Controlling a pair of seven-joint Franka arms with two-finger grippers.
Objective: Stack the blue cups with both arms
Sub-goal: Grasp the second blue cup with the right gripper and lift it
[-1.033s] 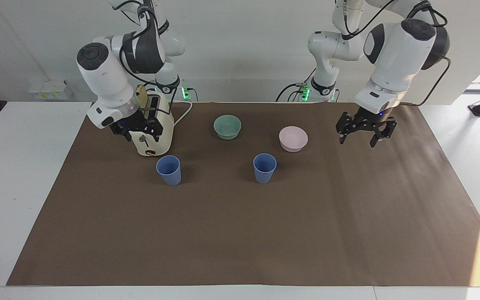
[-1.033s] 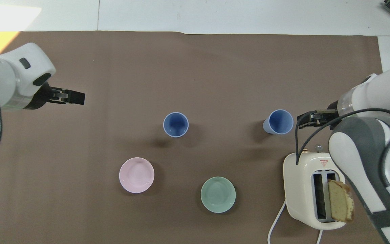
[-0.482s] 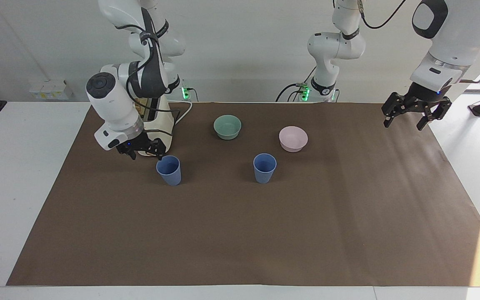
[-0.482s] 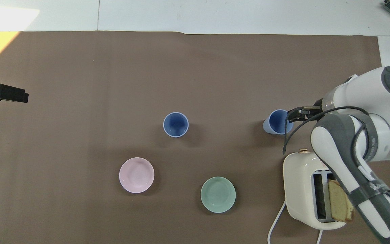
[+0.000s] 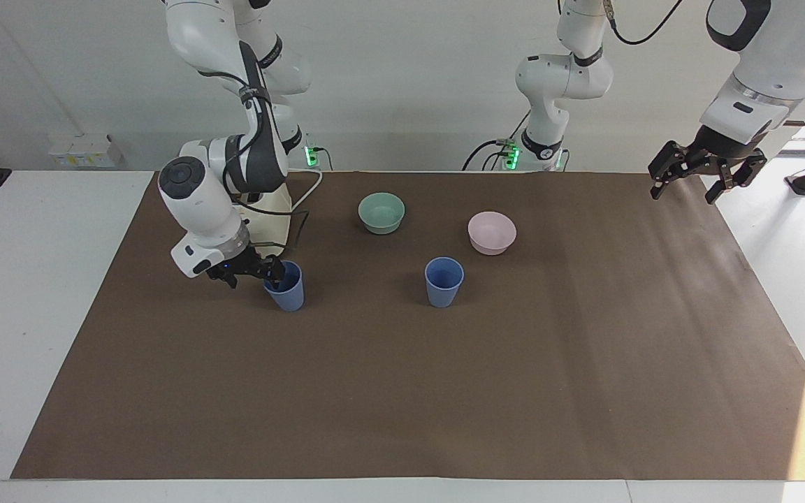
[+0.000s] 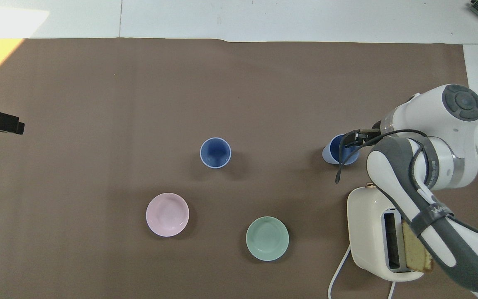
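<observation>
The white table (image 5: 39, 293) is being covered across most of its top by a brown mat (image 5: 402, 391), and a plain white wall is being seen past the robots' end. Taking the mint-green bowl (image 5: 381, 212) as the landmark: the pale pink bowl (image 5: 492, 232) is being kept beside it, toward the left arm's end and slightly farther from the robots. A cream toaster (image 6: 382, 232) with a slice of bread (image 6: 418, 251) in one slot is being kept beside the green bowl toward the right arm's end. Both blue cups are being left upright and apart, farther from the robots than the green bowl: one cup (image 5: 444, 281) toward the pink bowl's side, the other cup (image 5: 287, 286) toward the toaster's side.

The right gripper (image 5: 254, 271) is being held down at the toaster-side cup, its fingers spread, one tip at the cup's rim; whether the rim is being touched cannot be told. The left gripper (image 5: 687, 178) is being held raised over the mat's edge at the left arm's end, fingers spread and empty.

Compared with a second ago, the right gripper is being brought from in front of the toaster down to the cup, while the left gripper is being drawn up and outward. The cups and bowls are being left where they were.
</observation>
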